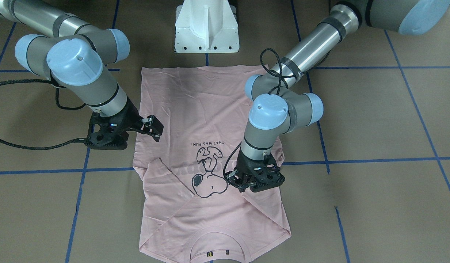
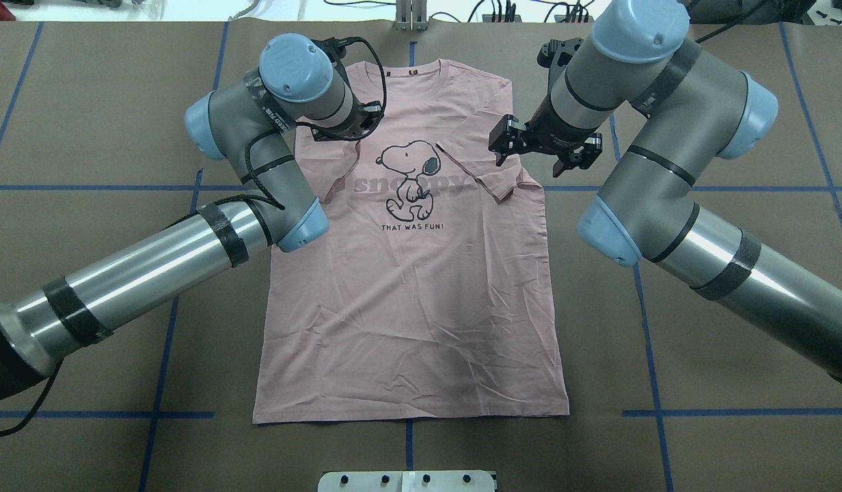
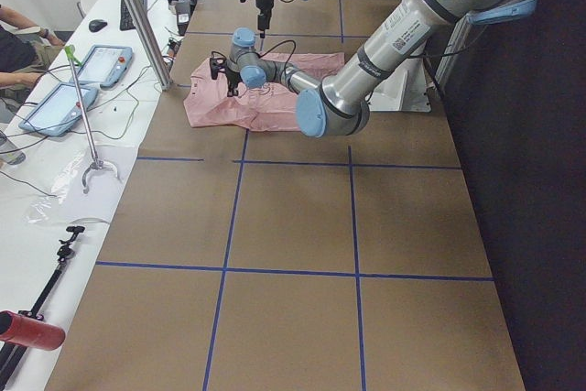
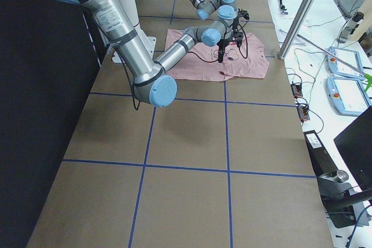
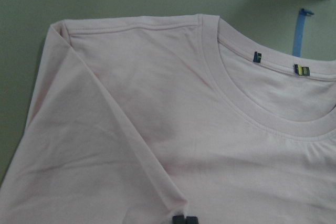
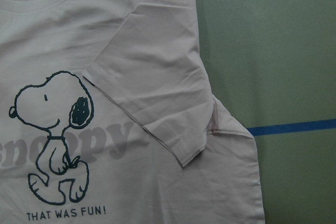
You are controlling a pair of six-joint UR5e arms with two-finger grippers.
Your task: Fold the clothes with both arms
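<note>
Cut off at its wrist view's bottom edge, the left gripper [image 5: 185, 220] clamps a folded-in sleeve [image 5: 89, 145] of the pink T-shirt [image 2: 407, 307]; overhead, its wrist hides it. The right gripper [image 2: 538, 145] hangs spread near the other sleeve [image 2: 479, 171], also folded in. The T-shirt lies flat on the table [image 2: 701, 205], Snoopy up.

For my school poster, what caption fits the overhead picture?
Pink Snoopy T-shirt mid-fold: left gripper pinches one sleeve, right gripper hangs open above the other.
</note>
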